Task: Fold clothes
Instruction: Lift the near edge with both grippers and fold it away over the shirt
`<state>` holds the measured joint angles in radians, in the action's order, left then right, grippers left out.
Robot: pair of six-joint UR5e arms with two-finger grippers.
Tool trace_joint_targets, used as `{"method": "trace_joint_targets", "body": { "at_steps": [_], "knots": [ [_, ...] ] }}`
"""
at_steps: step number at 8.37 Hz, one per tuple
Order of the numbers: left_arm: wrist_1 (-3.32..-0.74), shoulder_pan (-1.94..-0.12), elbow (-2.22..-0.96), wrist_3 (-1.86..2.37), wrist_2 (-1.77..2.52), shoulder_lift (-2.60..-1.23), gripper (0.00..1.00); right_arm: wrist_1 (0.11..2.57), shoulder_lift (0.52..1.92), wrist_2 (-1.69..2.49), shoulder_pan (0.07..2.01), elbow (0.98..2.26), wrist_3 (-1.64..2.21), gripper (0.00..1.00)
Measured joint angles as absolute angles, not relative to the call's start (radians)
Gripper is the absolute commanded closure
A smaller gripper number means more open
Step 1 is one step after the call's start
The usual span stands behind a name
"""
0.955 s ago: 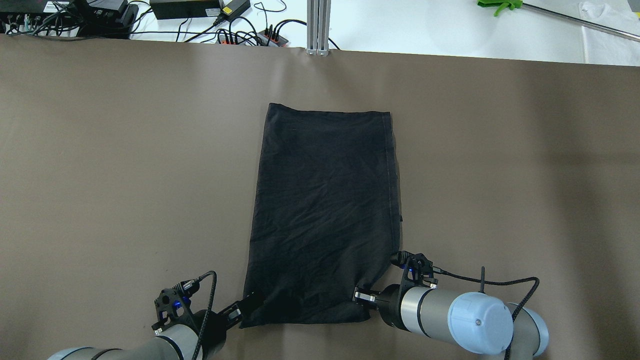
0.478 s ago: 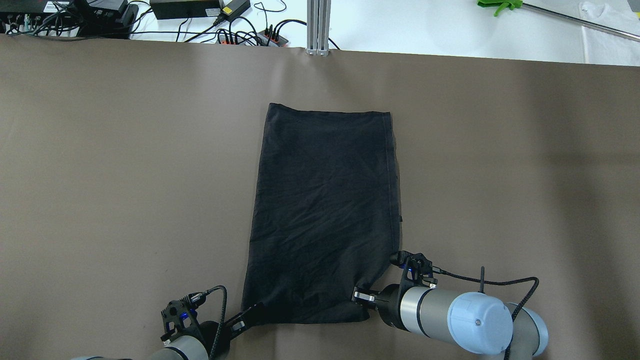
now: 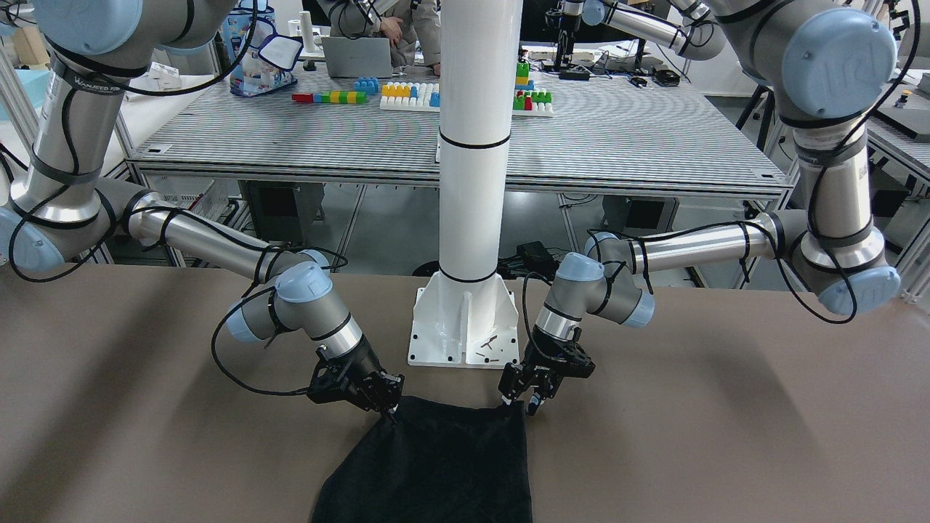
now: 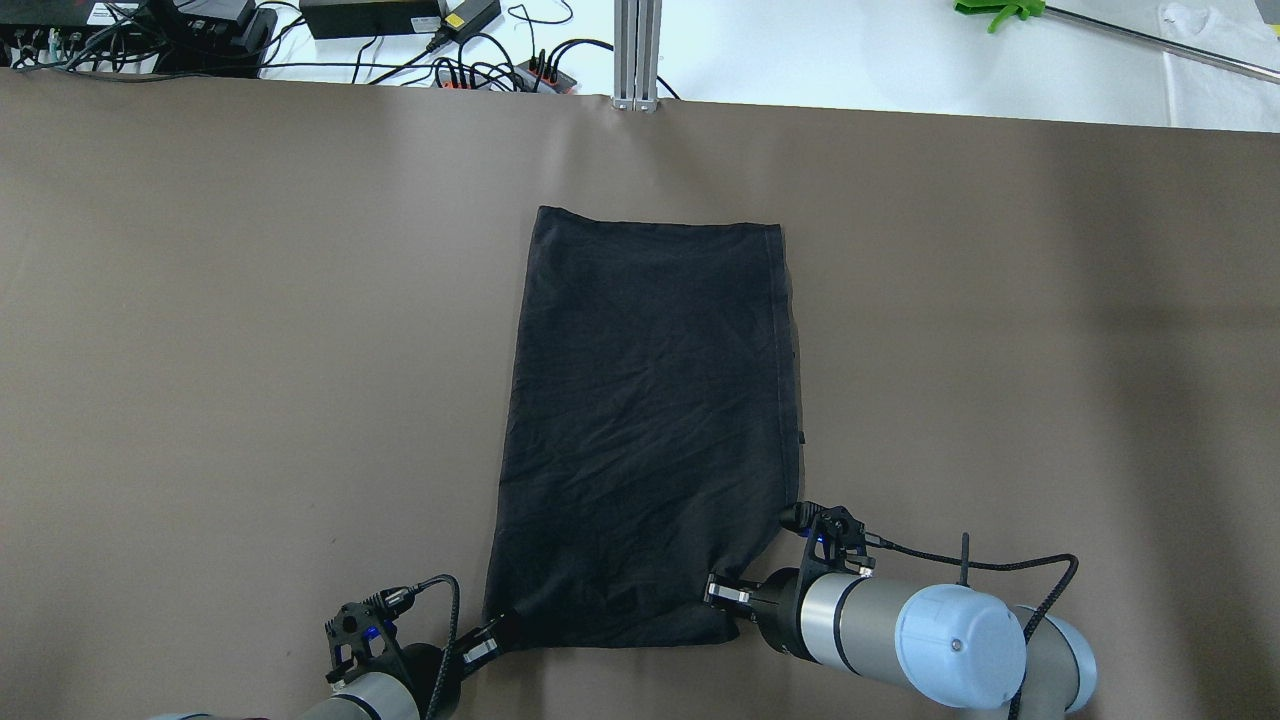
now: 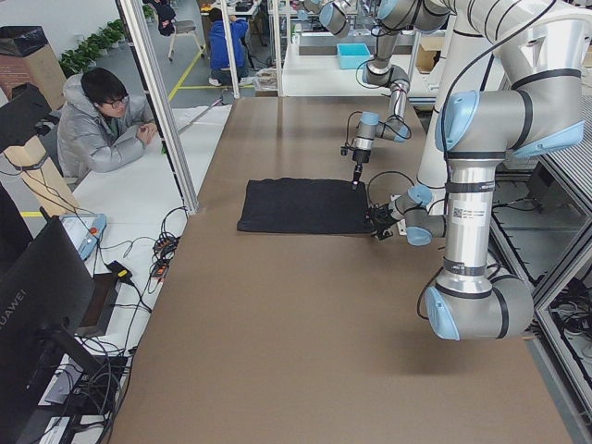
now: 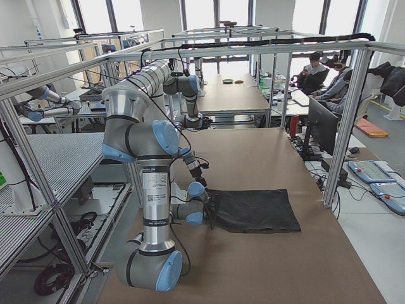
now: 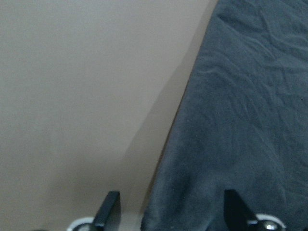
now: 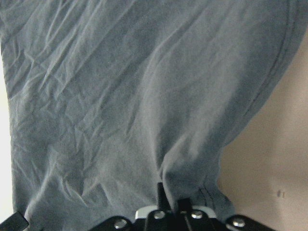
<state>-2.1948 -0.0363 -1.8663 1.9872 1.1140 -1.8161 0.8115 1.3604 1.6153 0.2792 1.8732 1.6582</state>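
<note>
Front-facing view: the black garment [image 3: 436,465] lies flat on the brown table [image 3: 726,436], straight in front of the white pole [image 3: 465,327]. Its short edge on the pole side is just beside the pole's base plate. The right gripper [image 3: 389,414] is at 1 corner of this edge and the left gripper [image 3: 522,407] is at the other corner, each one low at the cloth.

Overhead view: the pole is not seen here. The garment [image 4: 650,420] has its long axis running directly away from the pole side toward the far table edge. Both grippers are at the pole-side end, so the rest of the cloth lies forward of them.

Left side view and right side view: the garment is a flat dark rectangle on the table, with the pole behind the arms. The grippers are too small to judge here.

Left wrist view: the 2 fingers [image 7: 108,211] stand wide apart, and the garment's side edge runs between them. Nothing is pinched yet.

Right wrist view: the right gripper has its fingers narrow, closed on a bunched fold of the garment [image 8: 144,96], which rises in a ridge from the grip.

I judge that the left gripper must close on its corner first. Then both can carry this edge along the long axis, away from the pole.
</note>
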Motion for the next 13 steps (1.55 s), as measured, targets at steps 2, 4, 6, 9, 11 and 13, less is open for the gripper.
{"method": "trace_joint_targets", "body": {
  "at_steps": [2,4,6,9,11,13],
  "knots": [
    [-2.194,-0.037,-1.872,1.984,1.114,-1.812,1.0,0.811,1.36,1.618,0.279,1.881,1.658,1.0],
    [-2.192,-0.038,-1.909,1.978,1.119,-1.809,1.0,0.812,1.36,1.622,0.279,1.888,1.658,1.0],
    [-2.189,-0.039,-1.974,1.958,1.123,-1.795,1.0,0.811,1.366,1.63,0.279,1.91,1.657,1.0],
    [-2.19,-0.035,-2.1,1.873,1.146,-1.699,1.0,0.811,1.411,1.634,0.219,2.001,1.659,1.0],
    [-2.191,-0.022,-2.167,1.844,1.155,-1.68,1.0,0.811,1.439,1.629,0.168,2.053,1.665,1.0],
    [-2.192,-0.039,-2.195,1.832,1.192,-1.688,1.0,0.811,1.436,1.631,0.165,2.065,1.665,1.0]
  ]
}}
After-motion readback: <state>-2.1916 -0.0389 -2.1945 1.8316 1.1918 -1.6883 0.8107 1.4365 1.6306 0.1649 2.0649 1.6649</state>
